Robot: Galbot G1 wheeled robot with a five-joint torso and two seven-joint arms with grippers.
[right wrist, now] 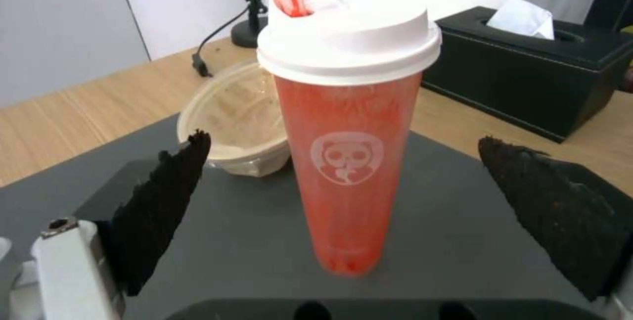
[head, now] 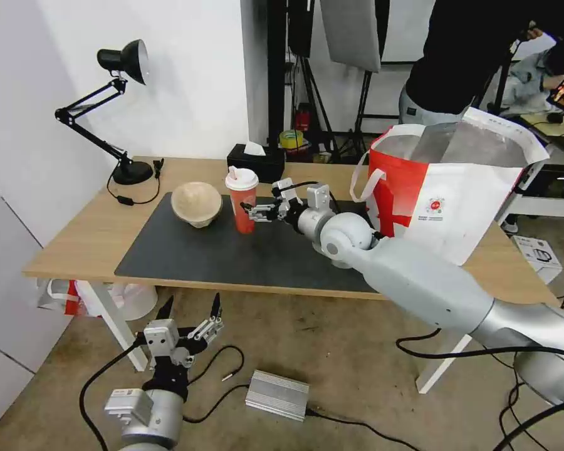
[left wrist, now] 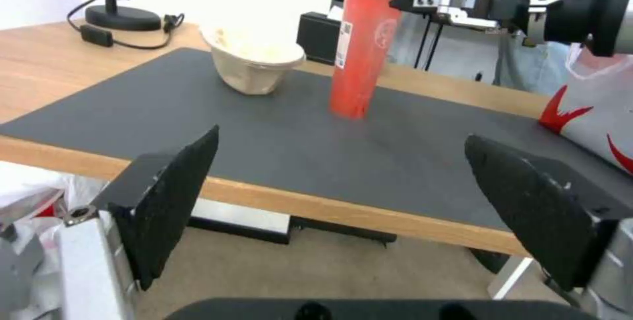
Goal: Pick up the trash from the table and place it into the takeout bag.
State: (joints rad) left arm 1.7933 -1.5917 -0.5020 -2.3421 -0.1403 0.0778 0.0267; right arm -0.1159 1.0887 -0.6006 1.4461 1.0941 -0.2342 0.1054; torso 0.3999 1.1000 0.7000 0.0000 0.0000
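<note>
the right gripper (head: 254, 210) reaches out over the dark grey mat (head: 232, 250), its pincer spread wide and level with the upper half of the tall red cup (head: 242, 202). in the right wrist view the two black fingers (right wrist: 165, 211) stand well apart on either side of the cup (right wrist: 346, 161), with clear gaps on both sides, so nothing is held. the cup stands upright on the mat with its white lid on. just beside it, on the robot's left, the beige pulp bowl (head: 196, 203) rests on the mat, apart from the cup. behind both, at the far edge of the table (head: 69, 244), sits a black tissue box (head: 255, 162), and a black desk lamp (head: 116, 106) stands at the far left corner. the takeout bag (head: 451, 188) stands open on the right part of the table, foil lining showing. the left gripper (head: 191, 319) is held in front of the table's front edge, over the floor, its pincer also wide and holding nothing.
</note>
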